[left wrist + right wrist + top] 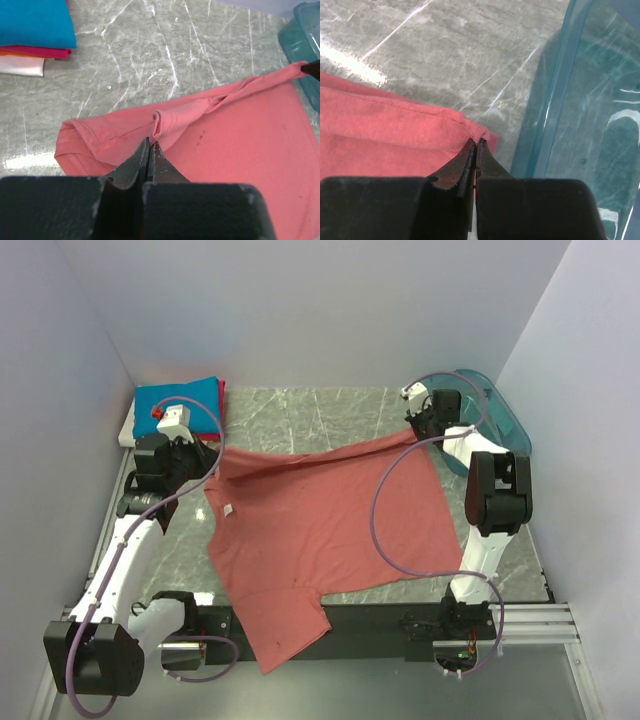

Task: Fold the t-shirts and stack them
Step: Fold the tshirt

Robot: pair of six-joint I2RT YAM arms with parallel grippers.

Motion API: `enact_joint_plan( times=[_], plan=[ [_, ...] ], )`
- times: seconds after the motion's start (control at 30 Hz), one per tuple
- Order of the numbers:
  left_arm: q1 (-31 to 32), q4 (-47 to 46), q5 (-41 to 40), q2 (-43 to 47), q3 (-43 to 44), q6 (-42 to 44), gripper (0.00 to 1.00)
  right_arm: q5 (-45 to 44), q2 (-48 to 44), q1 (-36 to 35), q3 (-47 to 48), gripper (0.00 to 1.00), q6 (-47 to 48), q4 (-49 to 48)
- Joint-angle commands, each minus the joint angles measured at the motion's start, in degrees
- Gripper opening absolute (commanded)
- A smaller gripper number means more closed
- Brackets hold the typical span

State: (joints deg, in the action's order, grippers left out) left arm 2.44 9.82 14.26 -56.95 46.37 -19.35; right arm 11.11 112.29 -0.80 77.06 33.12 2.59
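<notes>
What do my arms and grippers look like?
The left arm and right arm have white links with boxy black joints, each trailed by a looping lilac cable. The left gripper and right gripper have black, wedge-shaped fingers tapering to points. A red mark sits on the left wrist's white housing.

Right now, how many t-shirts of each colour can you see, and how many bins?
salmon-pink t-shirt, spread out: 1
blue t-shirt, folded: 1
red t-shirt, folded: 1
orange t-shirt, folded: 1
white t-shirt, folded: 1
teal bin: 1
Total: 5 t-shirts and 1 bin, 6 things
</notes>
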Motion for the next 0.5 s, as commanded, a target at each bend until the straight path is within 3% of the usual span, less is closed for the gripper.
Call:
enact_joint_plan(
  times=[0.0,0.47],
  plan=[
    [-0.15,-0.6,-1.08,1.75,-0.31,-0.07,0.0,0.66,-4.8,0.45,-0.85,0.0,0.36,-2.5],
    [-0.15,-0.42,-2.57,2.02,-1.63,0.28,0.0,1.54,-7.43,2.03,-3.84,0.0,0.71,-2.5]
  ],
)
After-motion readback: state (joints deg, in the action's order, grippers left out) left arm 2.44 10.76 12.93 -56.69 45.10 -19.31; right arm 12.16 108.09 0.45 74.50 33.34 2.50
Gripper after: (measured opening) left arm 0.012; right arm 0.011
